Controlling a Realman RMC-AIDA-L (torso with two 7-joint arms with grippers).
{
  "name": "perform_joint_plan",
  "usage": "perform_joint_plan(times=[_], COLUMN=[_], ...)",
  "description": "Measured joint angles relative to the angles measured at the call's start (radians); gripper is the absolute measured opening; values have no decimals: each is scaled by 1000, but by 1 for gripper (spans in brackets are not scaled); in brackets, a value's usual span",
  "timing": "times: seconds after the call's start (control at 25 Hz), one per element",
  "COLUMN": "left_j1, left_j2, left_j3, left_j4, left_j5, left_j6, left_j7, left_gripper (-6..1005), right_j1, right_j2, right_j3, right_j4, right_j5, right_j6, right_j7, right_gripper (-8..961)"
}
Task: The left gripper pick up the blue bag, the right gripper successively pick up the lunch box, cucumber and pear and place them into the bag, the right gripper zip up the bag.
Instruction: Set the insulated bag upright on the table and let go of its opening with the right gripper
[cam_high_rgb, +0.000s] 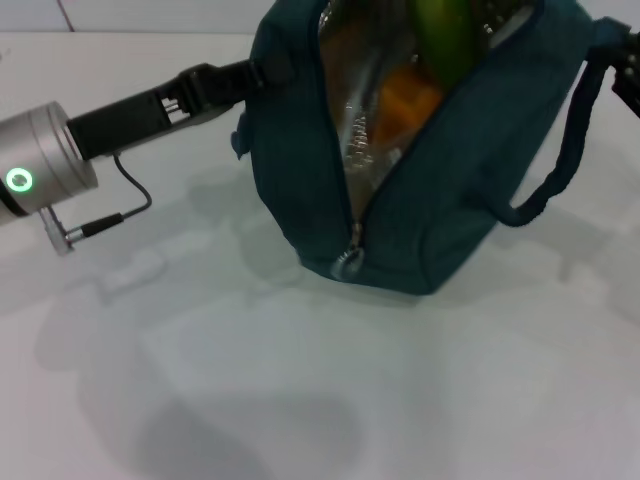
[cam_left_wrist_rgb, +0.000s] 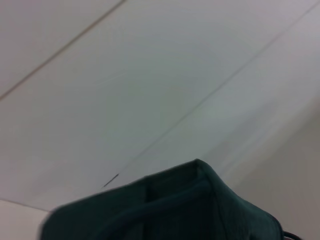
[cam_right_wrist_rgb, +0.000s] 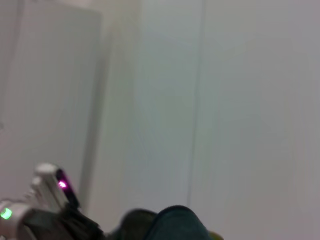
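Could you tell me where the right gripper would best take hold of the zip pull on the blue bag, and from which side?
Grip the metal zip pull at the near end of the blue bag, coming from above and in front. It hangs free at the bottom of the open zip, clear of fabric, while the left gripper steadies the bag's far-left edge. The track runs up and away from there.

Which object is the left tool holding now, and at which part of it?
The left tool holds the blue bag at its upper edge on the robot's left side, beside the open zipper.
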Motion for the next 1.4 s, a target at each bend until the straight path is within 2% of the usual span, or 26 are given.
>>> perform_joint_plan(times=[0.08,0.24,0.4,0.52,0.76,1.0,1.24,1.4], left_j1=[-2,-12,-13,-10,-1,0,-26,-27], left_j2=[1,2,0,-1,2,-2,-7,-11], left_j3=[1,2,3,17,26,29,79,88], left_j4=[-24,-61,-53,-55,-114,-186,-300,-329], left_j5=[7,19,-82,-147,-127,-97,-93,-100], left_j6=[-17,-39,128,196,147,85,13,4], left_j7=[5,10,36,69,80,129,207,212], left_gripper=[47,48,47,47,48,48,47,47], right_j1=[4,10,16,16,37,95,114,115], right_j2=[0,1,-2,-2,2,0,6,6], right_j3=[9,19,21,23,22,21,13,10], right_j4=[3,-4,-16,-12,70,178,194,204], right_j5=[1,-1,40,59,-6,-27,-85,-99], right_j6=[-36,6,-62,-79,60,102,141,154], right_j7=[-4,26,29,26,13,-25,-28,-29], right_gripper=[67,67,67,67,67,67,67,67])
